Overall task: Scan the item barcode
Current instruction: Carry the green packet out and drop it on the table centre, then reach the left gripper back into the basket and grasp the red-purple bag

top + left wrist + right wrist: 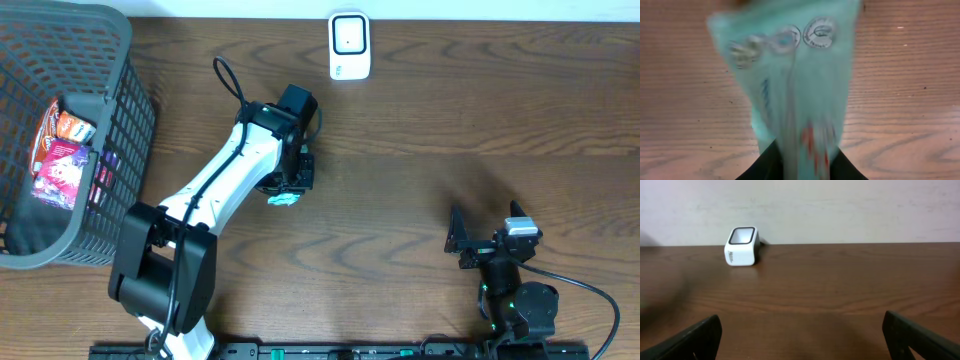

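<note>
- Brown wooden table (pixel 420 120) carries a white scanner (pixel 350 45) at its far edge.
- Teal packet (pixel 790 75) sits between the left gripper (pixel 800 167) fingers, in front of the scanner; they grip it.
- Right gripper (pixel 801 322) gapes wide, facing the scanner.

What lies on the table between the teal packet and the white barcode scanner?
Only bare wooden table lies between teal packet and scanner; the overhead view shows it.

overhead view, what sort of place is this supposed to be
Likely a mock checkout on a wooden table: a white barcode scanner stands at the far edge, a shopping basket holds packaged goods, and a teal packet sits at the left gripper.
</note>
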Robot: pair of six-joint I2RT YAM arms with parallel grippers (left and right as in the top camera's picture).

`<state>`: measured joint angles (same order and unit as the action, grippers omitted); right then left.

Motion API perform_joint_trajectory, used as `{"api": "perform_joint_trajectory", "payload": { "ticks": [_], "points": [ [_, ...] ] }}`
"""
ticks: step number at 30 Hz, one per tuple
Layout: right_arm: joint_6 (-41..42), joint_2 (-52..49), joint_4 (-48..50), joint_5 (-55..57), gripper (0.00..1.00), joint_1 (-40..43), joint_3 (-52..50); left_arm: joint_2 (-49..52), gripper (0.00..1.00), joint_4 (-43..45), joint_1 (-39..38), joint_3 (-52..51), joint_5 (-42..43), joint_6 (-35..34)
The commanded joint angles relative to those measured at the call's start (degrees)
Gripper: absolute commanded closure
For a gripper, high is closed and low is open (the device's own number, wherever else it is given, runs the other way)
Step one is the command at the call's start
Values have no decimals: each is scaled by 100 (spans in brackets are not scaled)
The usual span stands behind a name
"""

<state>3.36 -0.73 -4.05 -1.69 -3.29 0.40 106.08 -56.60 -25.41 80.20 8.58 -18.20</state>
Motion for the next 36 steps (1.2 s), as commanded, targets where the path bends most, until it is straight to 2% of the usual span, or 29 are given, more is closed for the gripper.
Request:
{"api": "perform_joint_trajectory", "payload": {
  "ticks": [1,3,7,12,16,21,26,31,36],
  "points": [
    [-66,17,-24,9,1,-35,-9,-52,75,-33,-7,0,-90,-11],
    [-66,17,-22,9,1,-35,-9,-81,67,-50,13,20,-94,-9],
    [-66,17,-24,9,1,-35,-9,-227,35,-330,212,396,-94,-7],
    [-66,17,-24,9,1,-35,-9,-610,25,-839,761,1279,-96,201],
    [-66,17,-24,9,1,-35,-9,-1130,12,-887,1427,1836,-96,203],
    [-66,17,-24,9,1,-35,-9,-1867,11,-463,2514,2092,-109,162],
    [-66,17,-22,9,1,-35,-9,-2365,10,-17,4002,2092,-678,-796],
    [-66,17,-24,9,1,-35,-9,-2243,10,33,5287,2059,-1290,-1497],
    [-66,17,-24,9,1,-35,-9,-1716,10,59,5801,1733,-1292,-1620]
  ]
}}
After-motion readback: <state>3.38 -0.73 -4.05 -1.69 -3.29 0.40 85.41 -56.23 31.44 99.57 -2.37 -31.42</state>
